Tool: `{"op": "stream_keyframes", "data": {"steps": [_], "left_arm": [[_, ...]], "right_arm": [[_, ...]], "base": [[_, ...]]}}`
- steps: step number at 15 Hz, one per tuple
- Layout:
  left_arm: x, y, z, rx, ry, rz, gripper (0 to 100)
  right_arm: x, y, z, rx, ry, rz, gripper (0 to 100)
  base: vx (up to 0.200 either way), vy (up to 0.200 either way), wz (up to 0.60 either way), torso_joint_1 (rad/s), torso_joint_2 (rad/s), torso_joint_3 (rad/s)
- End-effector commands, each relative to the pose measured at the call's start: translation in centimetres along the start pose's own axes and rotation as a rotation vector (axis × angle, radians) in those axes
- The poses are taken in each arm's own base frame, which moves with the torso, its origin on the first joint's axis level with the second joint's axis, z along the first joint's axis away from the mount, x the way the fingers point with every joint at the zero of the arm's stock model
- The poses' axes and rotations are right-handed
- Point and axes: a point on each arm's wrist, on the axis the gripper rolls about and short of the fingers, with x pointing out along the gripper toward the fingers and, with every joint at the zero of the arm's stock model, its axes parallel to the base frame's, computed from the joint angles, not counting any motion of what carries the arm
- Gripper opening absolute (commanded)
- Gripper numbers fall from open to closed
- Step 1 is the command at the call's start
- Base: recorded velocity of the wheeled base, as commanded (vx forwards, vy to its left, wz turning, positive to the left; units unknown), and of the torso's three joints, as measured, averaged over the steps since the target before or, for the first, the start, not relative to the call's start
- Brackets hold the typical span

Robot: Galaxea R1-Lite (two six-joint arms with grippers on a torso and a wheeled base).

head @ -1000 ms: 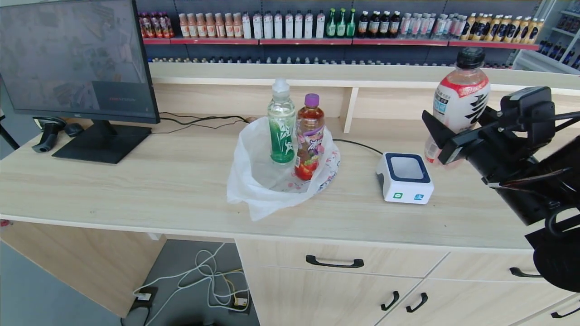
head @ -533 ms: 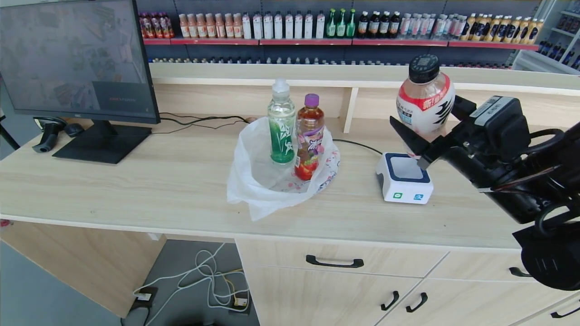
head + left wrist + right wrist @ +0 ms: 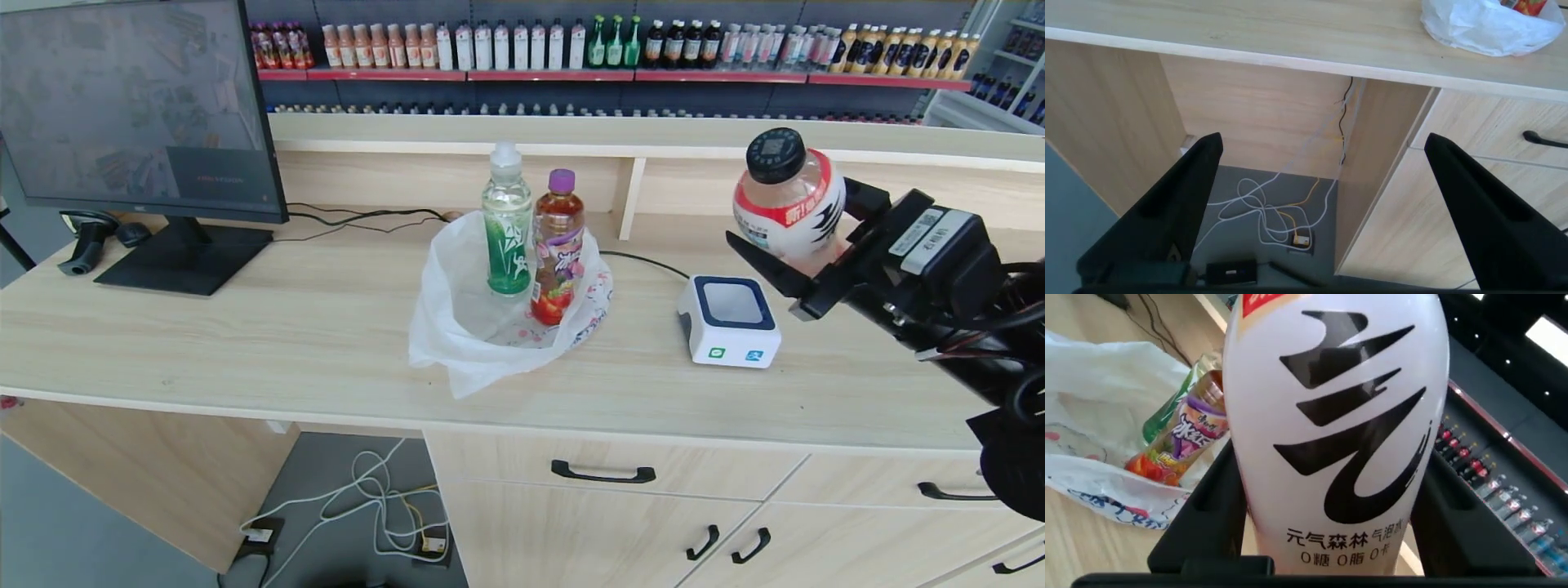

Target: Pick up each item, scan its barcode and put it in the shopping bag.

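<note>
1. Our right gripper (image 3: 796,237) is pinching the white bottle (image 3: 788,208) round its body, one finger on each side. In the right wrist view the fingers press on both flanks of the label (image 3: 1339,433).
2. The bottle is up in the air above the bench (image 3: 245,327) and touches nothing else. It's tilted, with the cap leaning back toward us and its top showing in the head view. The base is hidden behind the gripper.
3. The bit that matters is that the scanner (image 3: 729,318) sits down and to the left of the bottle, with its window facing up. The bottle hangs off to the scanner's right, not over the window. We'd guess the next move is left and down, turning the bottle so the barcode side faces the glass. We can't see where the barcode is.
4. The bag (image 3: 457,327) is further left past the scanner, with a green bottle (image 3: 507,237) and a red bottle (image 3: 558,253) standing in it.
5. Our left gripper (image 3: 1323,143) is spread wide and empty, down below the bench edge, so the right arm is the nearer one.
</note>
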Motion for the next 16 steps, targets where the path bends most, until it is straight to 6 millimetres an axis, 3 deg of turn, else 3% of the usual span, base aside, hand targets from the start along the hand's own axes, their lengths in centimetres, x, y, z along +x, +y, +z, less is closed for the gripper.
{"op": "stream_keyframes", "data": {"steps": [1,4,9,16], "left_arm": [[0.0,0.0,0.0,0.000,0.001,0.000,100],[0.0,0.0,0.0,0.000,0.000,0.000,100],[0.0,0.0,0.0,0.000,0.001,0.000,100],[0.0,0.0,0.0,0.000,0.000,-0.001,100]], "right_arm": [[-1.9,-0.6,-0.1,-0.042,0.033,0.010,0],[-1.9,-1.4,-0.8,-0.090,0.015,0.027,0],[-1.2,-0.7,-3.1,-0.118,-0.030,0.117,0],[0.9,0.3,-8.1,-0.272,-0.002,0.122,0]], "base": [[0.000,0.000,0.00,0.000,0.00,0.000],[0.000,0.000,0.00,0.000,0.00,0.000],[0.000,0.000,0.00,0.000,0.00,0.000],[0.000,0.000,0.00,0.000,0.00,0.000]]}}
